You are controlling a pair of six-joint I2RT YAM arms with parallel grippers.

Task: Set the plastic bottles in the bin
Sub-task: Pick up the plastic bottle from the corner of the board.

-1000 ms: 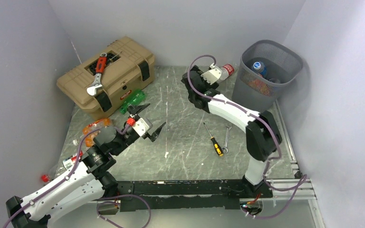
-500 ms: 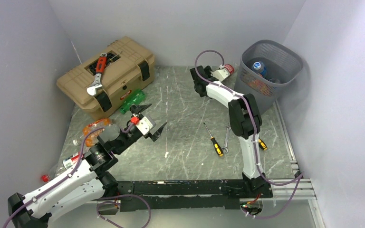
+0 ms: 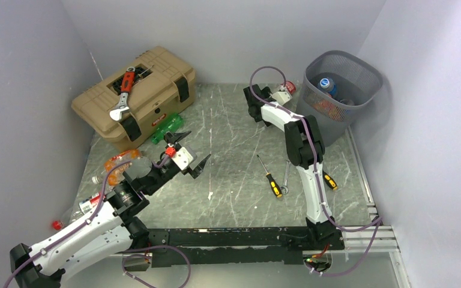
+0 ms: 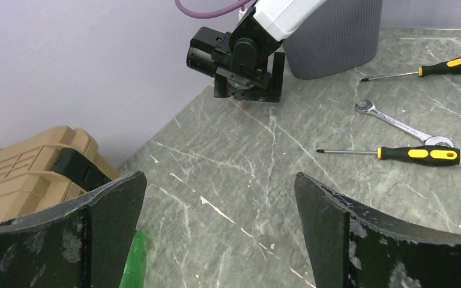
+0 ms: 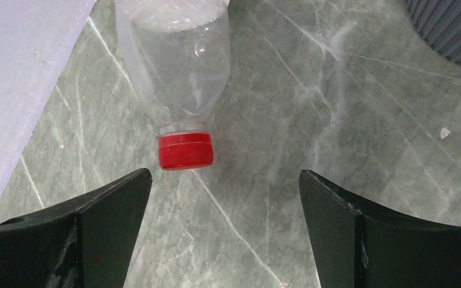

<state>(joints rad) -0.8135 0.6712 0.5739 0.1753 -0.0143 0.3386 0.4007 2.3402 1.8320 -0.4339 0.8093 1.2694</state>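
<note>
Bin (image 3: 319, 117), grey mesh tapering downward, stands at the far right corner of the bench (image 3: 228, 132); a blue-capped bottle (image 3: 326, 82) shows inside, other contents hard to make out. Tan toolbox (image 3: 156, 78) sits far left, a green bottle (image 3: 168, 126) against its front. Left gripper (image 4: 219, 180) and right gripper (image 5: 223, 177) gape wide, holding nothing. A clear red-capped bottle (image 5: 183, 72) lies near the bin before the right gripper, its base cut off in the wrist view.

The left white-shelled arm (image 3: 75, 240) and the right white-shelled arm (image 3: 315, 186) have black joint housings and black bases. A thin purple cable (image 3: 267, 67) runs along each. The left gripper (image 3: 190, 150) has a white block with a red piece; its broad black fingers (image 4: 96, 234) are scuffed grey.
</note>
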